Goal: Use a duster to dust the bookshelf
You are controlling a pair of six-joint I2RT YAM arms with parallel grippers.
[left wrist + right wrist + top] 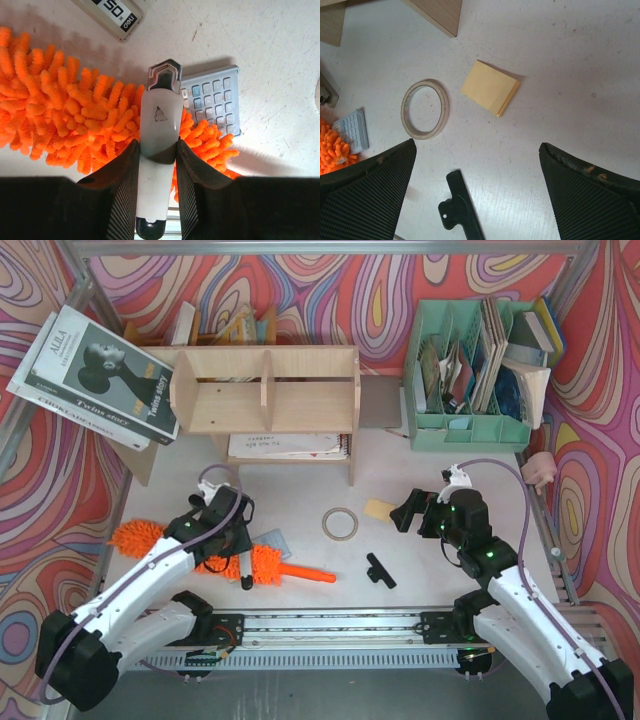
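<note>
While the left gripper (157, 148) is clenched on the utility knife (160, 112) lying across the duster (65, 105) at the lower left of the overhead view, rather than on its thin handle (312, 576), I'd worry a lift brings up only the knife. It could also drag the shaggy head over the calculator (212, 100). That arm reaches forward low, wrist tipped down over the head. At upper centre the bookshelf (265, 390) stands well apart from the duster. On the right, the right gripper (476, 150) hovers wide open above the table (300, 502), arm bent.
</note>
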